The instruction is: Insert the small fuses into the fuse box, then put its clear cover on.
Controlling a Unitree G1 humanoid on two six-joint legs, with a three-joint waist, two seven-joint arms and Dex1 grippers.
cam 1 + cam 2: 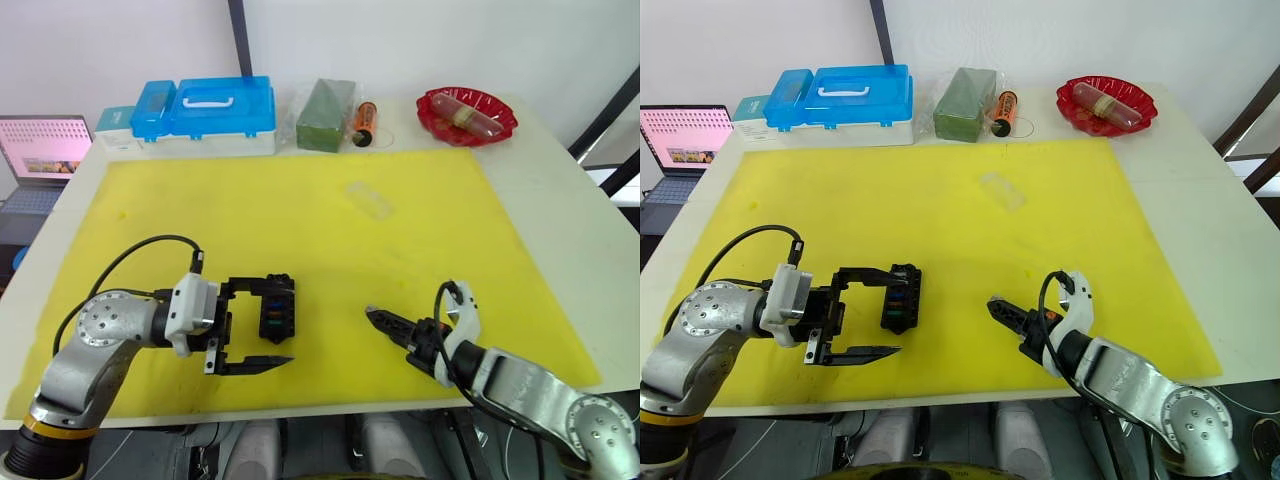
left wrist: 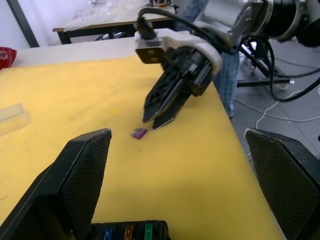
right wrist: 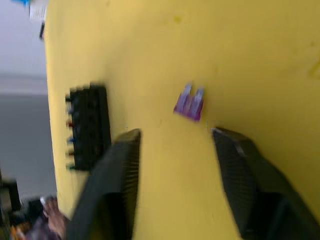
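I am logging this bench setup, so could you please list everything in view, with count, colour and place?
Mat: one, yellow, covering the table.
Fuse box: one, black, on the mat below and just ahead of the left gripper, fuses in its slots.
Loose fuse: one, purple, on the mat ahead of the right gripper.
Clear cover: one, transparent, mid-mat.
Plastic case: one, blue-lidded, far edge.
Green block: one, wrapped, beside the case.
Orange cylinder: one, beside the block.
Red dish: one, far right corner.
Laptop: one, left of the table.
Left gripper: open.
Right gripper: open.
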